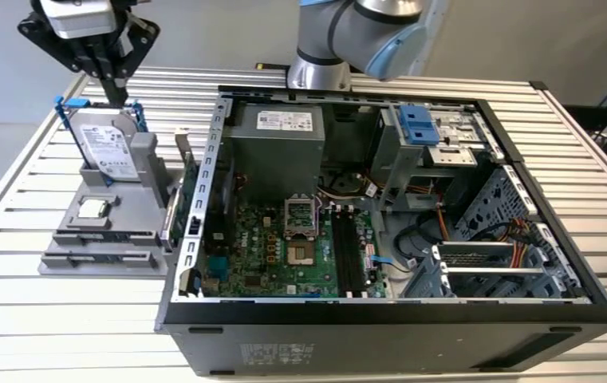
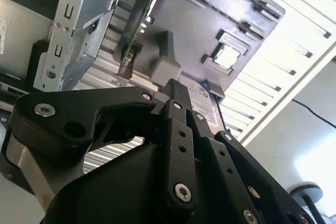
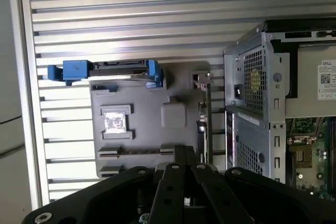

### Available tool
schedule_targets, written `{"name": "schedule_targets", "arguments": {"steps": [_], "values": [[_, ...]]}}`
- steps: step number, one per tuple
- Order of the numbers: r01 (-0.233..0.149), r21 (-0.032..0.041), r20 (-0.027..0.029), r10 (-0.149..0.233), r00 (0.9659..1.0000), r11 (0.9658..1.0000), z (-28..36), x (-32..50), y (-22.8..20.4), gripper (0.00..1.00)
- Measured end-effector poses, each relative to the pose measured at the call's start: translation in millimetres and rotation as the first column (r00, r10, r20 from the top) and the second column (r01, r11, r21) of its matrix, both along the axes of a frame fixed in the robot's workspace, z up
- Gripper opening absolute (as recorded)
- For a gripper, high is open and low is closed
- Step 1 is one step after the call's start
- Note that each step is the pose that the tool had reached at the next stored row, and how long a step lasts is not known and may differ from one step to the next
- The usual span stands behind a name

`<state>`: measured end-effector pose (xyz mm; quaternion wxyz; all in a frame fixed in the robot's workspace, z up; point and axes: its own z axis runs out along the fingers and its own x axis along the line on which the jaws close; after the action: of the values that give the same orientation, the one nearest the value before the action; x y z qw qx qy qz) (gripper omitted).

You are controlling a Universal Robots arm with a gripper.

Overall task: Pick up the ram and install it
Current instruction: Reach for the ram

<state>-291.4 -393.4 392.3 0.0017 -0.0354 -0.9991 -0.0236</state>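
Note:
The ram [image 1: 181, 187] is a thin dark stick lying along the slots in the grey holder [image 1: 122, 239], at its front end. It appears edge-on in the first wrist view [image 3: 202, 119] and as a long dark strip in the second wrist view [image 2: 137, 17]. My gripper [image 1: 119, 96] hangs above the holder's far end, over the hard drive, well clear of the ram. Its black fingers [image 3: 184, 156] are shut with nothing between them, also seen closed in the second wrist view [image 2: 173, 87].
A silver hard drive [image 1: 106, 148] with blue brackets stands in the holder, and a square CPU chip [image 1: 92, 209] lies in front of it. The open computer case [image 1: 207, 159] is on the exterior view's right, with black memory slots [image 1: 351, 251] on its green motherboard.

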Motion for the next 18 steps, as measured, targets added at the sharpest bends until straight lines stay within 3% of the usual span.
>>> {"name": "schedule_targets", "arguments": {"steps": [4, 8, 13, 16, 18], "values": [[0.000, -0.0001, -0.0044, 0.000, 1.0000, 1.0000, -0.1, -17.0, 0.4, 0.00], [-0.001, -0.0001, -0.0046, 0.001, 1.0000, 1.0000, -0.1, -31.4, 1.4, 0.00], [-0.007, 0.0000, -0.0043, 0.007, 1.0000, 1.0000, -0.1, -41.2, 3.0, 0.00], [-0.008, 0.0000, -0.0042, 0.008, 1.0000, 1.0000, -0.1, -41.9, 2.9, 0.00], [-0.008, -0.0001, -0.0037, 0.008, 1.0000, 1.0000, -0.1, -43.7, -0.7, 0.00]]}}
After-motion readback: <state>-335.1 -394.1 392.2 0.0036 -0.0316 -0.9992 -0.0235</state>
